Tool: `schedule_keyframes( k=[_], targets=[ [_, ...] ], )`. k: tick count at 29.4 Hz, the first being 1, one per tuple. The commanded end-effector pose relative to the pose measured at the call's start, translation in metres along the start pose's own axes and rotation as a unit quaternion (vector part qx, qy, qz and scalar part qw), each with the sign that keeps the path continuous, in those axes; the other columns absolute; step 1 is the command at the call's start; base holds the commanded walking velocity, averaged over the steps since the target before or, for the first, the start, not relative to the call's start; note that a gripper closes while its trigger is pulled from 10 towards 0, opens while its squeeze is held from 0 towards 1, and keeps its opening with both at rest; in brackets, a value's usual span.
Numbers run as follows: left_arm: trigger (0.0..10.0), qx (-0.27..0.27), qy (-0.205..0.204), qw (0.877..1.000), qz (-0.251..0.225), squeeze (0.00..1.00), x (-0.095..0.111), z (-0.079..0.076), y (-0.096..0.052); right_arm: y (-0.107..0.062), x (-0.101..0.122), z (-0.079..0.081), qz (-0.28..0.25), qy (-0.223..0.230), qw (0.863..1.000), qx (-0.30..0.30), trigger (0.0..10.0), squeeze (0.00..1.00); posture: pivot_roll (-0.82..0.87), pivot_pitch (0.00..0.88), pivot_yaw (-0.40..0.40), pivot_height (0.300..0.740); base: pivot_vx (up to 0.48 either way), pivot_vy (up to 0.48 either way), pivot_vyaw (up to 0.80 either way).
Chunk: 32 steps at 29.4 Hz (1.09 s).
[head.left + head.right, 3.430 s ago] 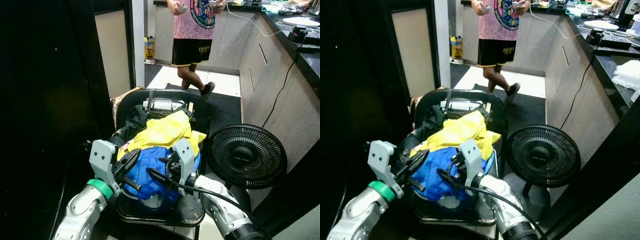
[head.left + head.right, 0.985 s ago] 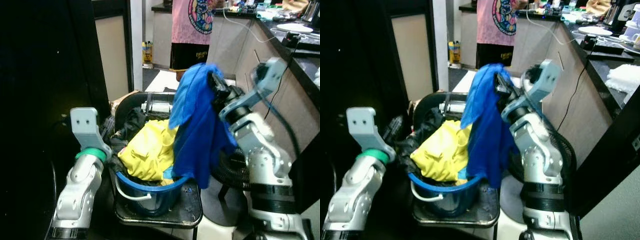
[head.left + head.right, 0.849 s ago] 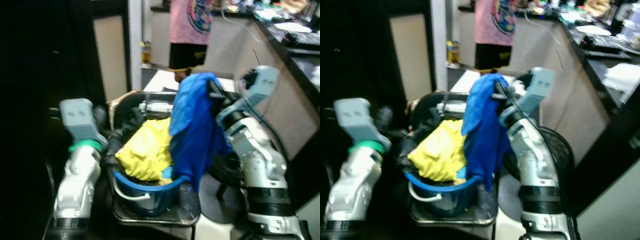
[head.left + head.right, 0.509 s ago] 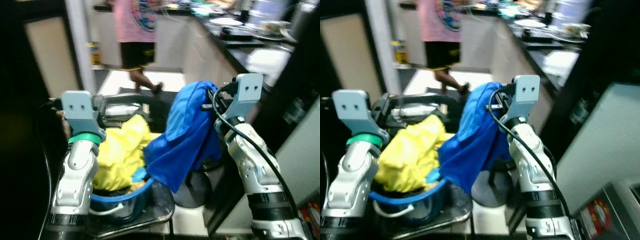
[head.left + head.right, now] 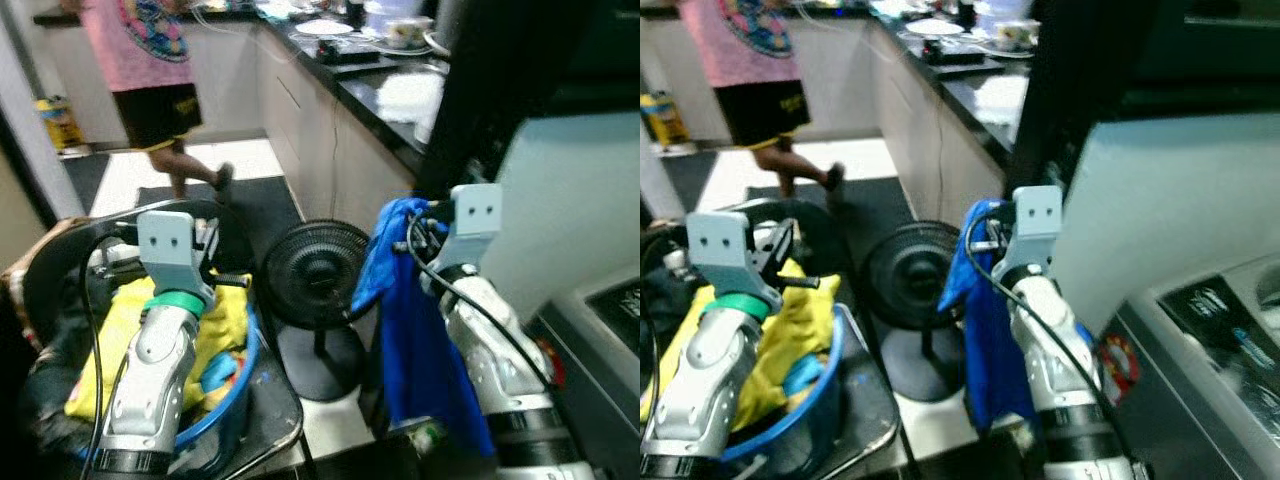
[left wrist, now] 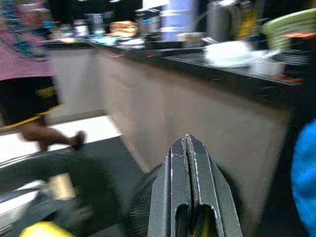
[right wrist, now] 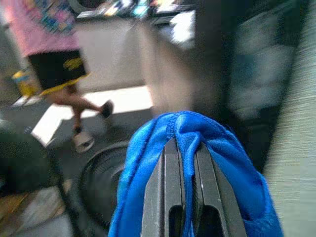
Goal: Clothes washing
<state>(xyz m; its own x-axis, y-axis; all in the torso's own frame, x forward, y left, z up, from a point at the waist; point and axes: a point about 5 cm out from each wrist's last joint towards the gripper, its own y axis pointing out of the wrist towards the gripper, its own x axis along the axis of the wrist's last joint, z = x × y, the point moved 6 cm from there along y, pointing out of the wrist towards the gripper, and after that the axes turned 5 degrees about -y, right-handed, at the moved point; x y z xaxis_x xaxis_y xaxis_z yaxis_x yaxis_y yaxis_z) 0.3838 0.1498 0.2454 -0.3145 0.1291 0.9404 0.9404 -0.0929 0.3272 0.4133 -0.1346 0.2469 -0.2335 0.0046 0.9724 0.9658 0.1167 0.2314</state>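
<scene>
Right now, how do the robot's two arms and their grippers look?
Both arms are silver with black joint bands. The left arm has a green ring at its wrist; the right arm carries looping black cables. Each wrist bears a grey plate with two small holes. The left gripper and right gripper have long black fingers.

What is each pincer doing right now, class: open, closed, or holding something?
Left pincer: closed, empty, raised above the blue basin.
Right pincer: closed on the blue garment, which hangs off it.

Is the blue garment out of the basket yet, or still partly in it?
Out. The blue garment hangs from the right gripper, clear of the blue basket.
</scene>
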Motion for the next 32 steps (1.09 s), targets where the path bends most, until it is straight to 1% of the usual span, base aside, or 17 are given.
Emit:
schedule_keyframes(
  k=[1,6,9,11,12,13,14,15,17,20,22,23,24,27,30,31,32],
  targets=[
    [10.0,0.005,0.006,1.0,0.023,0.0,-0.008,0.003,-0.001,0.001,0.011,0.0,-0.023,0.004,1.0,-0.007,10.0,0.0,-0.05,0.0,0.045,0.74,0.0,0.0,-0.8],
    [10.0,0.016,0.025,0.999,0.044,0.0,-0.012,0.009,0.002,0.005,0.017,0.0,-0.03,0.006,1.0,-0.009,10.0,0.0,-0.03,0.0,0.035,0.74,0.0,0.0,-0.8],
    [10.0,0.013,0.034,0.998,0.05,0.0,-0.011,0.009,0.002,0.007,0.02,0.0,-0.032,0.006,0.999,-0.009,10.0,0.0,-0.03,0.0,0.037,0.74,0.0,0.0,-0.8],
    [10.0,0.009,0.056,0.997,0.054,0.0,-0.011,0.008,0.002,0.009,0.022,0.0,-0.035,0.0,0.999,-0.008,10.0,0.0,-0.03,0.0,0.037,0.74,0.0,0.0,-0.8],
    [10.0,0.009,0.056,0.997,0.054,0.0,-0.011,0.008,0.002,0.009,0.022,0.0,-0.035,0.0,0.999,-0.008,10.0,0.0,-0.03,0.0,0.037,0.74,0.0,0.0,-0.8],
    [10.0,0.016,0.077,0.996,0.05,0.0,-0.01,0.009,0.002,0.009,0.023,0.001,-0.036,-0.003,0.999,-0.008,10.0,0.0,-0.03,0.0,0.038,0.74,0.0,0.0,-0.8],
    [10.0,0.028,0.088,0.995,0.047,0.0,-0.01,0.011,0.002,0.01,0.024,0.001,-0.037,-0.004,0.999,-0.007,10.0,0.0,-0.03,0.0,0.038,0.74,0.0,0.0,-0.8],
    [10.0,0.052,0.101,0.992,0.049,0.0,-0.011,0.017,0.001,0.009,0.024,0.0,-0.037,-0.005,0.999,-0.007,10.0,0.0,-0.02,0.0,0.037,0.74,0.0,0.0,-0.8],
    [10.0,0.078,0.111,0.989,0.053,0.0,-0.012,0.023,0.001,0.009,0.023,0.0,-0.038,-0.004,0.999,-0.007,10.0,0.0,-0.02,0.0,0.037,0.74,0.0,0.0,-0.8],
    [10.0,0.091,0.107,0.989,0.054,0.0,-0.011,0.027,-0.001,0.008,0.022,0.0,-0.036,-0.002,0.999,-0.003,10.0,0.0,-0.02,0.0,0.035,0.74,0.0,0.0,-0.8],
    [10.0,0.112,0.071,0.989,0.063,0.0,-0.011,0.034,-0.001,0.005,0.017,0.0,-0.031,-0.004,1.0,0.001,10.0,0.0,-0.02,0.0,0.034,0.74,0.0,0.0,-0.8],
    [10.0,0.121,0.061,0.989,0.065,0.0,-0.01,0.038,-0.001,0.004,0.016,0.0,-0.029,-0.005,1.0,0.001,10.0,0.0,-0.02,0.0,0.033,0.74,0.0,0.0,-0.8],
    [10.0,0.139,0.039,0.988,0.056,0.0,-0.005,0.043,0.0,0.003,0.014,0.001,-0.027,-0.005,1.0,0.003,10.0,0.0,-0.02,0.0,0.033,0.74,0.0,0.0,-0.8],
    [10.0,0.172,-0.002,0.984,0.035,0.0,0.005,0.05,0.003,0.002,0.012,0.003,-0.024,-0.004,1.0,0.006,10.0,0.0,-0.02,0.0,0.034,0.74,0.0,0.0,-0.8],
    [10.0,0.179,-0.006,0.983,0.033,0.0,0.006,0.051,0.003,0.002,0.012,0.003,-0.024,-0.003,1.0,0.006,10.0,0.0,-0.02,0.0,0.034,0.74,0.0,0.0,-0.8],
    [10.0,0.196,0.009,0.98,0.025,0.0,0.012,0.054,0.004,0.002,0.012,0.003,-0.024,-0.004,1.0,0.006,10.0,0.0,-0.02,0.0,0.034,0.74,0.0,0.0,-0.8],
    [10.0,0.189,0.025,0.981,0.011,0.0,0.021,0.051,0.008,0.003,0.012,0.004,-0.024,-0.003,1.0,0.006,10.0,0.0,-0.01,0.0,0.035,0.74,0.0,0.0,-0.8]
  ],
)
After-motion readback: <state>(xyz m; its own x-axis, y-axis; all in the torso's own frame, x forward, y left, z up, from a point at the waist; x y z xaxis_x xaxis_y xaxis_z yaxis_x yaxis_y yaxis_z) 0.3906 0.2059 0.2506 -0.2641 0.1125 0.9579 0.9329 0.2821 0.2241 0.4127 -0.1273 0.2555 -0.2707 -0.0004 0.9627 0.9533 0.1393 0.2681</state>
